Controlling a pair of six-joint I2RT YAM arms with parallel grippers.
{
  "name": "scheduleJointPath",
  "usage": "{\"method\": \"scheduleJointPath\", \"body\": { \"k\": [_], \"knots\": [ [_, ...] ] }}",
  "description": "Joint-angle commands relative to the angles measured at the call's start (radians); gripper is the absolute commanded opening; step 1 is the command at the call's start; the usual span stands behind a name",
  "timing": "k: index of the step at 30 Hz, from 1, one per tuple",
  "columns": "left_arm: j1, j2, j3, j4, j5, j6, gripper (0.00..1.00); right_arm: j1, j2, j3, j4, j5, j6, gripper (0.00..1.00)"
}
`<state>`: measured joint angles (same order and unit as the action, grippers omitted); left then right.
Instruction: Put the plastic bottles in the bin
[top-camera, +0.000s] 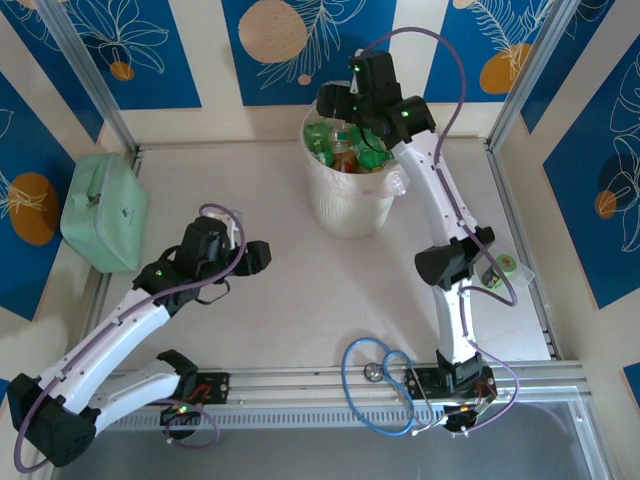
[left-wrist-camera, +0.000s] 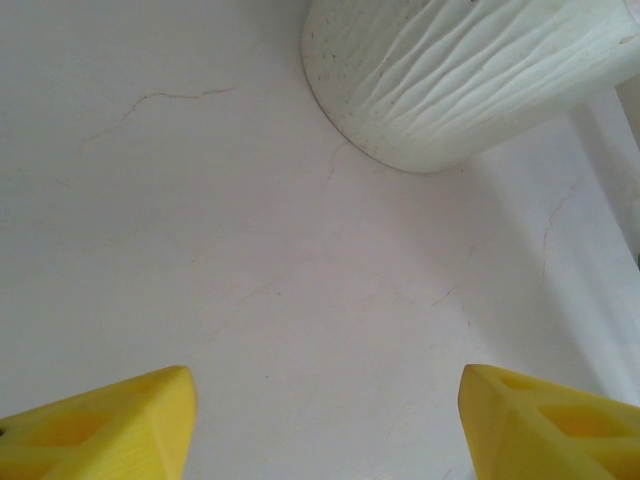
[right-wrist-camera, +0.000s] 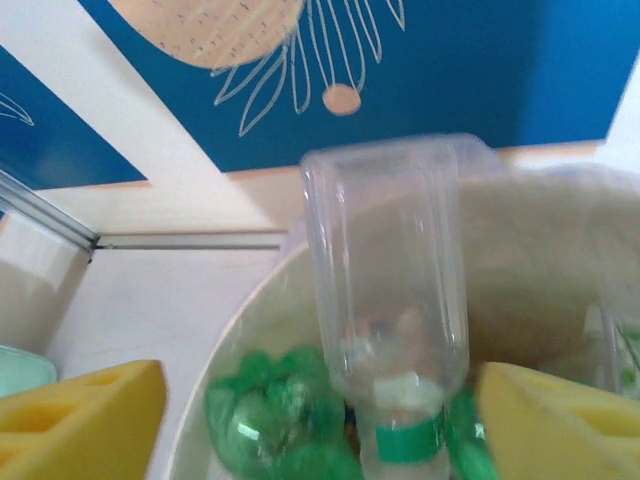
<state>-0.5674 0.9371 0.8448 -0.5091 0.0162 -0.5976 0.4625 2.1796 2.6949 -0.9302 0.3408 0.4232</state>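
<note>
One round cream-pink bin (top-camera: 350, 205) lined with clear plastic is standing at the far middle of the white table (top-camera: 300, 300). It is holding a heap of green and orange-labelled plastic bottles (top-camera: 345, 145), too tangled to count. One clear plastic bottle (right-wrist-camera: 385, 280), blurred, is hanging neck-down over them. The right arm is stretching over the rim, and the right gripper (right-wrist-camera: 320, 375) is spreading wide around that bottle, gripping nothing. The left arm is crouching low, with the left gripper (left-wrist-camera: 325, 400) gaping empty above bare table near the bin's base.
</note>
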Motion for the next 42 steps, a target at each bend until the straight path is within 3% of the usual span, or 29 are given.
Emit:
{"method": "scheduleJointPath", "body": {
  "k": [1,4,7,13,16,22,26,30,42],
  "knots": [
    [0.004,-0.008,0.013,0.023,0.015,-0.004,0.71,-0.016,0.108,0.116,-0.044,-0.010,-0.039,0.91],
    [0.003,-0.011,0.004,0.020,0.015,-0.001,0.71,-0.024,0.126,0.081,-0.023,-0.045,-0.051,0.92],
    [0.003,-0.008,-0.005,0.020,0.022,-0.005,0.71,-0.028,0.122,0.020,0.017,-0.004,-0.053,0.91],
    [0.003,-0.011,-0.013,0.015,0.023,-0.010,0.71,-0.035,0.156,0.044,0.035,0.018,-0.062,0.85],
    [0.003,-0.010,-0.015,0.015,0.021,-0.008,0.71,-0.039,0.169,0.059,0.026,0.013,-0.064,0.78],
    [0.004,-0.010,-0.019,0.015,0.021,-0.007,0.71,-0.028,0.155,0.056,-0.025,0.031,-0.072,0.54],
    [0.003,-0.011,-0.021,0.015,0.028,-0.009,0.71,0.009,0.112,0.031,-0.066,0.104,-0.082,0.48],
    [0.004,-0.011,-0.021,0.019,0.033,-0.012,0.71,0.013,0.062,0.000,-0.138,0.124,0.005,0.45],
    [0.003,-0.005,-0.009,0.021,0.030,-0.011,0.71,-0.010,-0.020,-0.087,-0.253,0.013,0.239,0.42]
  ]
}}
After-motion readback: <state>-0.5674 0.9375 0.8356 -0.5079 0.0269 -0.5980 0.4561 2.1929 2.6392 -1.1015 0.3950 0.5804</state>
